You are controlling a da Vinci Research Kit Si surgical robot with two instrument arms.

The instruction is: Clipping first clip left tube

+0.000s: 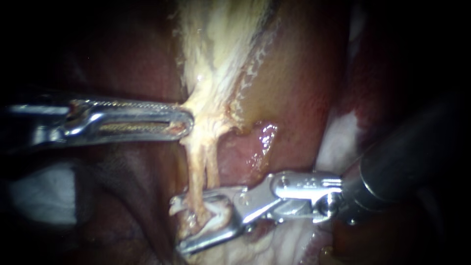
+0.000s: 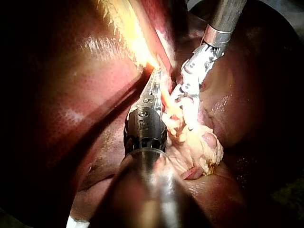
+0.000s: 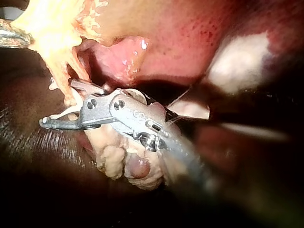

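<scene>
Two thin pale tubes run down from a pale fibrous band of tissue (image 1: 216, 59). The left tube (image 1: 195, 172) and the right tube (image 1: 214, 167) lie close together. My left instrument (image 1: 189, 122) comes in level, its long slotted jaws shut on the pale tissue just above where the tubes split. My right instrument (image 1: 179, 225) holds its jaws open, one on each side of the tubes' lower ends, with the left tube (image 3: 71, 95) crossing the gap. The right wrist view shows these jaws (image 3: 57, 102) apart around the strand. In the left wrist view both instruments (image 2: 152, 90) (image 2: 190, 83) meet at the tissue.
Dark red liver (image 1: 122, 196) lies left of and below the tubes. Glistening pink-tan gallbladder wall (image 1: 294, 83) fills the upper right. Lumpy pale fat (image 3: 118, 161) hangs under my right instrument. A whitish patch (image 1: 44, 191) shows at the lower left.
</scene>
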